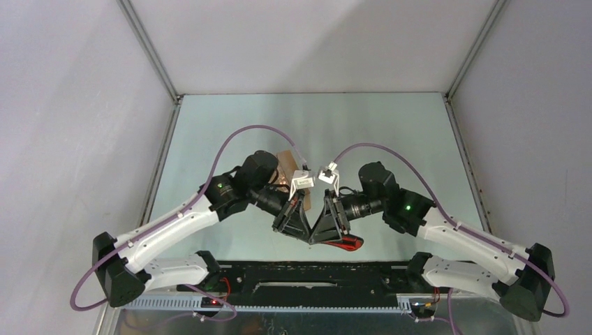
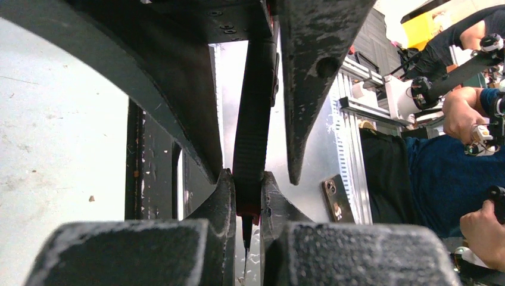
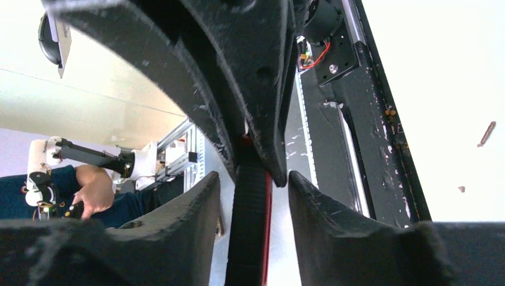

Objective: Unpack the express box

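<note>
Left gripper (image 2: 246, 182) and right gripper (image 3: 253, 179) share one knife (image 2: 251, 137).
Left clamps the matte black, red-edged handle; right straddles it, slightly parted. Brown cardboard express box (image 1: 285, 159), just beyond, half hidden by the left arm (image 1: 181, 220).

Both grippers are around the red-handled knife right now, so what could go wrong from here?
1. Only the left gripper pinches the knife. The right gripper brackets it with gaps on both sides, so letting go too soon could drop it.
2. The two grippers' fingers crowd tightly together and could clash.
3. The express box sits close behind the left arm, partly hidden, and a swing might knock it.
</note>
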`<state>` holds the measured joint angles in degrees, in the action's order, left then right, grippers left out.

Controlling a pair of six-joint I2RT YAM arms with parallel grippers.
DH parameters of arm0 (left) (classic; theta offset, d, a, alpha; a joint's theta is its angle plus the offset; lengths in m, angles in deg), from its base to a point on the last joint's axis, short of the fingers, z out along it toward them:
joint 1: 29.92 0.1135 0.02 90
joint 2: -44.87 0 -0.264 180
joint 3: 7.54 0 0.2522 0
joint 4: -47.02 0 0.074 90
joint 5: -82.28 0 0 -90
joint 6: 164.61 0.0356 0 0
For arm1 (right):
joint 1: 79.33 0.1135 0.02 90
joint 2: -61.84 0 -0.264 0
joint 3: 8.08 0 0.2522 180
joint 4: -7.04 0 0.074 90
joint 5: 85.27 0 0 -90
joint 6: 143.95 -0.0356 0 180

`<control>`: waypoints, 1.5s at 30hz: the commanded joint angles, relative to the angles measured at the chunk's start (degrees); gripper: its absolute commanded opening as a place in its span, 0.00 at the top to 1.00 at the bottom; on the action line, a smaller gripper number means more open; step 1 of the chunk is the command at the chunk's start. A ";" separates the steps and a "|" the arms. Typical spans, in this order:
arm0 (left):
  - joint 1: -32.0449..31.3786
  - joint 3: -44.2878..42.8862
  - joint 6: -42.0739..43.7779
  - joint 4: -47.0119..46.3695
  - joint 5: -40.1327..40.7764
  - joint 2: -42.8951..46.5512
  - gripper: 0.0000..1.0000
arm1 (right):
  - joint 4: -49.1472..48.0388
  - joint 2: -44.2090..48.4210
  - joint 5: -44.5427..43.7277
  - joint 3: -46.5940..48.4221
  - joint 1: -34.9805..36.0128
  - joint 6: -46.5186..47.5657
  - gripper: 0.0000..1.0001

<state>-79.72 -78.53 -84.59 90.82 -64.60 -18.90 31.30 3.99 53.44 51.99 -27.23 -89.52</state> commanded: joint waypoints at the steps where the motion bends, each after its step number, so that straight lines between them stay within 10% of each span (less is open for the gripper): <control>1: 1.82 -3.08 1.37 -5.23 0.65 1.24 1.00 | 2.76 2.80 3.50 -1.30 -0.18 2.07 0.48; 18: 5.35 -0.44 -0.44 -6.21 2.67 3.79 1.00 | 9.65 7.72 4.17 -4.60 -5.55 4.02 0.38; 27: 5.57 2.39 -4.71 -11.37 3.85 4.57 1.00 | -3.65 10.91 1.08 -9.11 -7.36 -7.15 0.32; 37: 5.98 2.81 -4.79 -11.05 4.80 4.57 1.00 | -7.23 13.79 -2.72 -9.92 -9.14 -10.88 0.60; 42: 6.81 2.42 -6.27 -11.04 8.19 4.14 1.00 | -7.19 13.64 -3.62 -9.92 -9.66 -11.83 1.00; 45: 8.08 2.04 -8.60 -10.83 12.01 3.72 0.90 | -5.74 13.22 -4.91 -9.92 -10.60 -12.32 1.00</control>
<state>-73.36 -76.35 -92.13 85.88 -62.11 -15.18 26.21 17.91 52.76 41.98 -36.74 -96.99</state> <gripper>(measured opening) 0.102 0.242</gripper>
